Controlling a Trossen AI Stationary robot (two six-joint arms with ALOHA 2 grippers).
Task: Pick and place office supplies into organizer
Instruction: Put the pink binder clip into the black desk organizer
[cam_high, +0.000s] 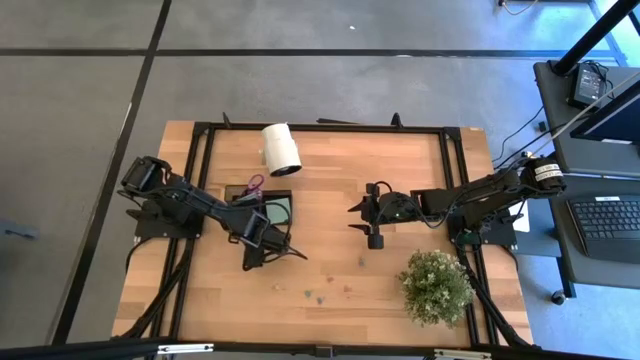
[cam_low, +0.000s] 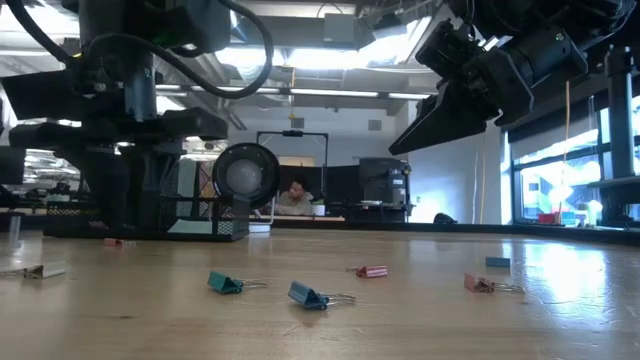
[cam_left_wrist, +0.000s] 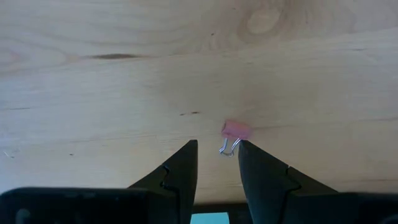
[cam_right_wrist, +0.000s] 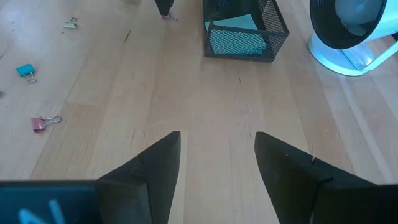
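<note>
Here the left end effector (cam_left_wrist: 217, 163) is straddling a pink clip (cam_left_wrist: 234, 132) on the table (cam_left_wrist: 124, 81), fingers narrowly parted, apparently to pinch it; the right end effector (cam_right_wrist: 217, 163) is waiting wide, empty.

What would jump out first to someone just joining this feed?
The left claw sits low over a pink binder clip, its open fingers flanking the clip's wire handles. Behind it stands the black mesh organizer holding a green pad, with a white cylinder beyond. The right claw hovers open mid-table.
</note>
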